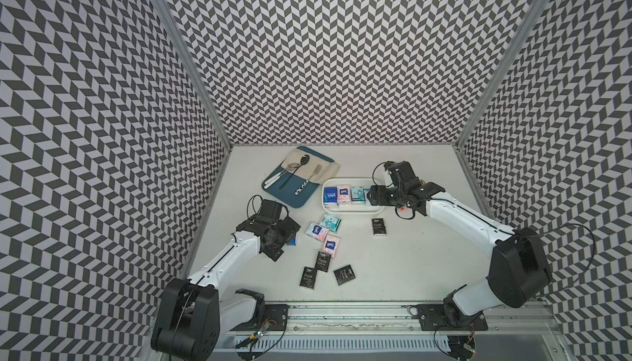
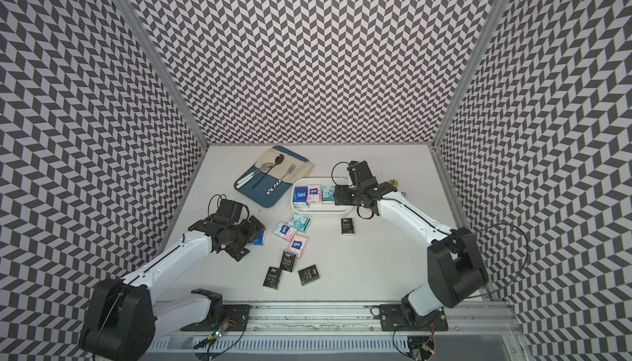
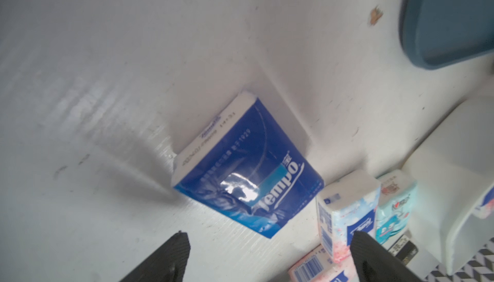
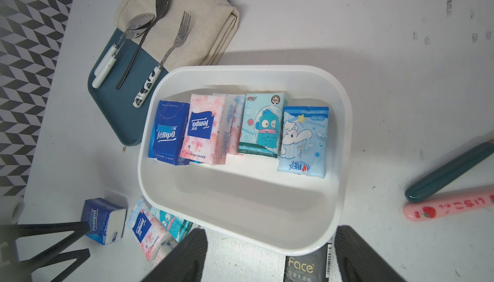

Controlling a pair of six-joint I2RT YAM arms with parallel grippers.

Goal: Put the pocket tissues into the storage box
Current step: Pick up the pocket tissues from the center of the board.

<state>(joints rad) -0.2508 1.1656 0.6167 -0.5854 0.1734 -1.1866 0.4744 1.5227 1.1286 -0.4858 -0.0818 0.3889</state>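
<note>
My left pincer (image 3: 268,236) is spread over a dark blue flat plastic tissue packet (image 3: 246,165) at the left. My right pincer (image 4: 272,230), spread and empty, hangs over the white plastic storage box (image 4: 344,139); several packets (image 4: 203,128) lie along its far side.

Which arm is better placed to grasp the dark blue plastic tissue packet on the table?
Left: the left gripper, open, sits by the dark blue packet; the right gripper hangs over the white plastic storage box.
</note>
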